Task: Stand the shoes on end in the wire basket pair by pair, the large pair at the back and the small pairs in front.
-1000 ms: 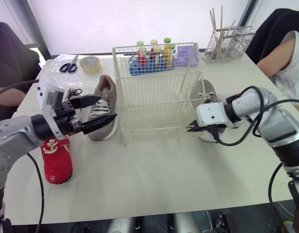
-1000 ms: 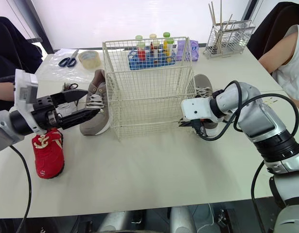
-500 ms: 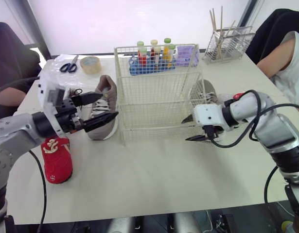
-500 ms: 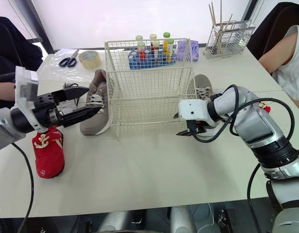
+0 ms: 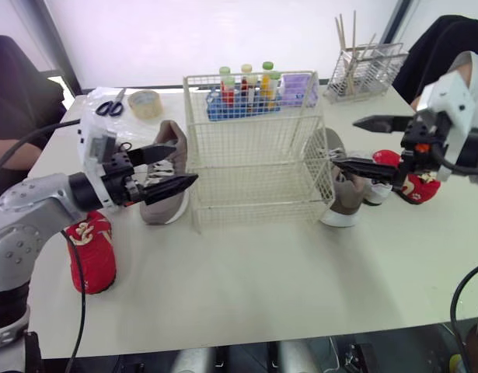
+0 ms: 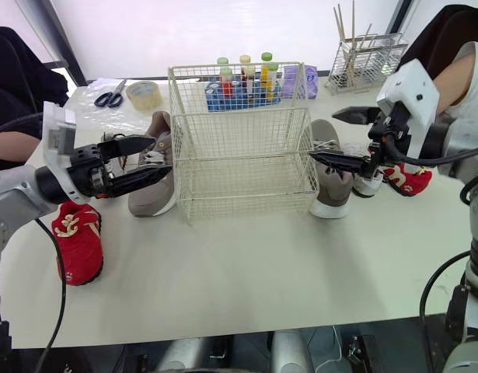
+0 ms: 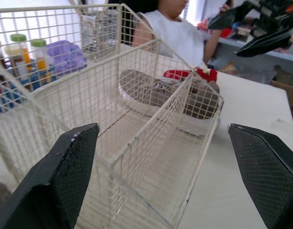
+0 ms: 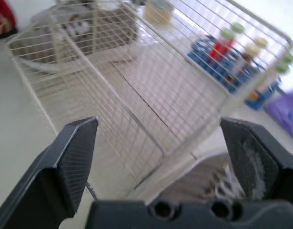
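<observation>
Wire basket (image 5: 254,148) still empty; my right gripper (image 5: 346,141) just lifted off its right side, wide open like my left gripper (image 5: 186,162), nothing grabbed.

No writing, number or brand can be read anywhere on the table. Any print on the bottles (image 5: 246,87) standing behind the wire basket (image 5: 254,148), upper middle of the frame, is too small to make out. The same goes for the roll of tape (image 5: 145,102) at upper left. The red shoe (image 5: 91,249) at lower left and the grey shoe (image 5: 165,183) beside the basket show no legible mark.
</observation>
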